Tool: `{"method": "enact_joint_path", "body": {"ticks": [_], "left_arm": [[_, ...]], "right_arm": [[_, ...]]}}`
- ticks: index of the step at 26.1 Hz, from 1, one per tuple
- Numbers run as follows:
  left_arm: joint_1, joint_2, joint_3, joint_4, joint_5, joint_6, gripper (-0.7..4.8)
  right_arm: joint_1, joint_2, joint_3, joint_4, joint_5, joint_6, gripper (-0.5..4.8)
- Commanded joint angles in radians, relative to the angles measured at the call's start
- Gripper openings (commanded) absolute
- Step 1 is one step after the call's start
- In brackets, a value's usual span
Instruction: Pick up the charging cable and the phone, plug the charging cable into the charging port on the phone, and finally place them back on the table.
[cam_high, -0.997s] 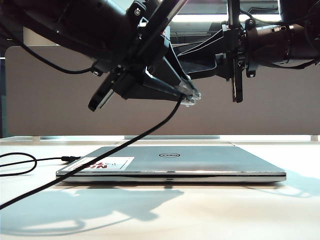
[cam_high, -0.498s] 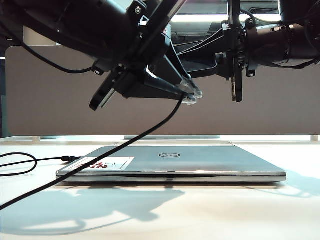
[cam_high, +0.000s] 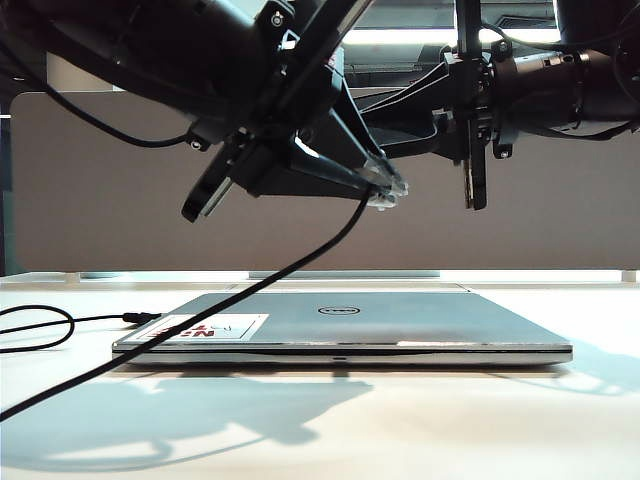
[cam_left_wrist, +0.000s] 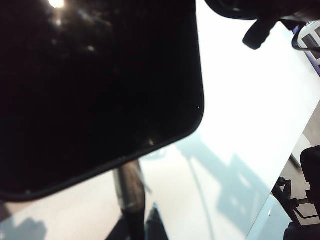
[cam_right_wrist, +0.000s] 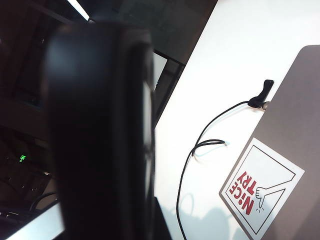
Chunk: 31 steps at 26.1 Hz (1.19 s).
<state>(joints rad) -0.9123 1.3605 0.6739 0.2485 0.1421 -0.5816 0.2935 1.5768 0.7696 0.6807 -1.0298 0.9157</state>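
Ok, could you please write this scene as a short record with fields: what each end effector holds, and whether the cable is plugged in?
left end effector: shut on the plug end of the charging cable, raised above the laptop
right end effector: shut on the phone, held upright, edge-on in the exterior view
plug and phone: joined, plugged in
cable run: hangs from the left end effector down toward the table
laptop: closed, flat on the table
other cord: on the table, left of the laptop
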Motion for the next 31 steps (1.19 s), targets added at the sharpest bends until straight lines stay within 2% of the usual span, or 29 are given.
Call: {"method": "enact_joint_path", "body": {"ticks": [1, 3, 8, 12, 15, 17, 20, 22, 27, 29, 31], "left_arm": [[0.002, -0.005, 0.009, 0.081, -0.022, -0.002, 0.99], [0.002, -0.006, 0.009, 0.079, -0.022, -0.002, 1.35], [0.002, -0.023, 0.01, 0.073, -0.022, -0.002, 1.36], [0.002, -0.058, 0.01, 0.041, -0.022, 0.009, 1.9], [0.003, -0.103, 0.01, -0.009, -0.022, 0.049, 1.9], [0.003, -0.122, 0.01, -0.019, -0.022, 0.076, 1.82], [0.004, -0.148, 0.01, -0.019, -0.022, 0.091, 0.79], [0.004, -0.16, 0.011, -0.021, -0.022, 0.104, -0.07], [0.025, -0.175, 0.015, -0.034, -0.023, 0.104, -0.06], [0.07, -0.175, 0.058, -0.109, -0.022, 0.129, -0.06], [0.106, -0.175, 0.096, -0.168, -0.022, 0.169, -0.06]], "right_arm": [[0.006, -0.008, 0.004, 0.025, -0.042, -0.007, -0.06], [0.006, -0.008, 0.006, 0.035, -0.04, -0.007, -0.06], [-0.006, -0.01, 0.012, 0.034, -0.01, -0.007, -0.06], [-0.028, -0.021, 0.012, 0.034, 0.025, -0.007, -0.06], [-0.067, -0.055, 0.013, 0.025, 0.063, -0.007, -0.06], [-0.087, -0.076, 0.013, 0.008, 0.082, -0.008, -0.06], [-0.12, -0.123, 0.016, -0.054, 0.119, -0.04, -0.06], [-0.135, -0.152, 0.035, -0.167, 0.151, -0.108, -0.06], [-0.167, -0.187, 0.123, -0.544, 0.205, -0.298, -0.06], [-0.193, -0.185, 0.198, -0.78, 0.208, -0.431, -0.06], [-0.209, -0.184, 0.235, -0.887, 0.227, -0.505, -0.06]]}}
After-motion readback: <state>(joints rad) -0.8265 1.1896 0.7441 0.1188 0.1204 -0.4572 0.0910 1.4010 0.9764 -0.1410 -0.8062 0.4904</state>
